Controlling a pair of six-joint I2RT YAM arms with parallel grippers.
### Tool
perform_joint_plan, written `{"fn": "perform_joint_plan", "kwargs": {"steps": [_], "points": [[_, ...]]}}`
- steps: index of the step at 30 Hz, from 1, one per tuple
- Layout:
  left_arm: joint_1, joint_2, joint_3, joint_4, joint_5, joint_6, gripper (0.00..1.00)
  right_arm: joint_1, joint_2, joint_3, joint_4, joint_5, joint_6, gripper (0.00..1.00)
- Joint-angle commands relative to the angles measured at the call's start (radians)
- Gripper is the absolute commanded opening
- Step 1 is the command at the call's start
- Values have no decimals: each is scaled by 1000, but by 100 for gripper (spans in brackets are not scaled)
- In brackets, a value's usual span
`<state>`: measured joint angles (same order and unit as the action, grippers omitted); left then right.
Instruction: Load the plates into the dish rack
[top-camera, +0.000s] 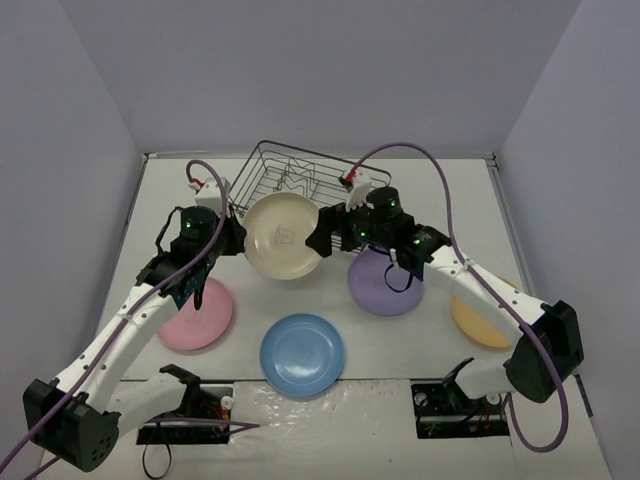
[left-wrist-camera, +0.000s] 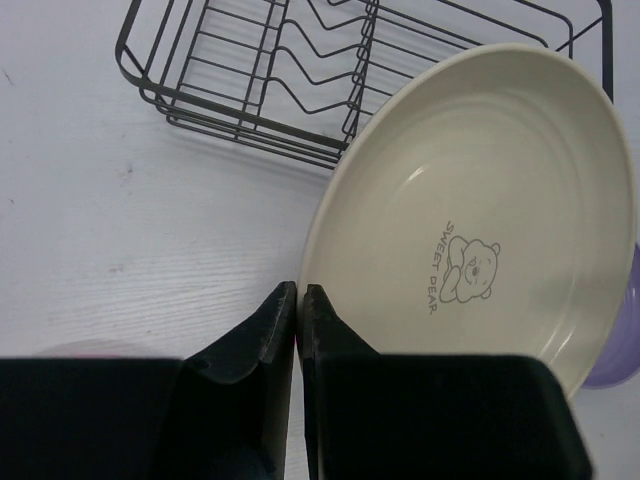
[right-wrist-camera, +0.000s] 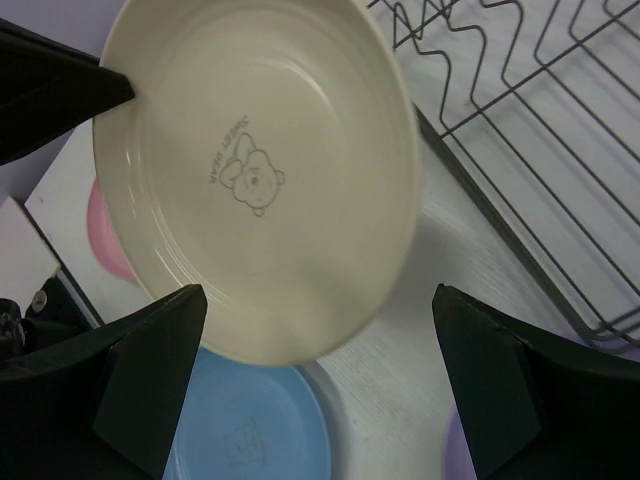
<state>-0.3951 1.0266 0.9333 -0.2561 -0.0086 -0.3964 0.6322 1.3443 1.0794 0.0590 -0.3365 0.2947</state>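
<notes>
The cream plate (top-camera: 283, 236) hangs tilted above the table just in front of the dish rack (top-camera: 300, 175). My left gripper (top-camera: 236, 236) is shut on its left rim; in the left wrist view the fingers (left-wrist-camera: 280, 330) pinch the edge of the cream plate (left-wrist-camera: 480, 220). My right gripper (top-camera: 323, 237) is open at the plate's right side. In the right wrist view the cream plate (right-wrist-camera: 260, 180) fills the space ahead of the right gripper (right-wrist-camera: 320, 300), whose jaws stand wide apart and touch nothing. The pink plate (top-camera: 197, 312), blue plate (top-camera: 302, 354), purple plate (top-camera: 385, 283) and orange-yellow plate (top-camera: 478, 322) lie flat on the table.
The wire dish rack (left-wrist-camera: 300, 70) stands at the back with nothing in it. The right arm crosses over part of the orange-yellow plate and the purple plate. White walls close in the table on the left, right and back.
</notes>
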Motion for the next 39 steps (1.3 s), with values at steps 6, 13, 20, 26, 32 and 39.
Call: {"fn": "perform_joint_plan", "kwargs": {"steps": [6,13,20,26,32,39], "points": [[-38,-47,27,138,-106,-152,0,89,125,153,149,58,22,53],[-39,-103,-16,206,-107,-164,0,99,126,170,162,107,6,44],[-39,-131,-14,199,-113,-156,0,99,134,202,145,187,-1,22],[-38,-144,-35,247,-76,-171,0,98,138,234,160,232,-23,0],[-39,-134,-16,261,-84,-165,35,99,134,274,157,361,-97,0],[-39,-58,32,219,-124,-136,90,101,177,407,81,531,-234,0]]}}
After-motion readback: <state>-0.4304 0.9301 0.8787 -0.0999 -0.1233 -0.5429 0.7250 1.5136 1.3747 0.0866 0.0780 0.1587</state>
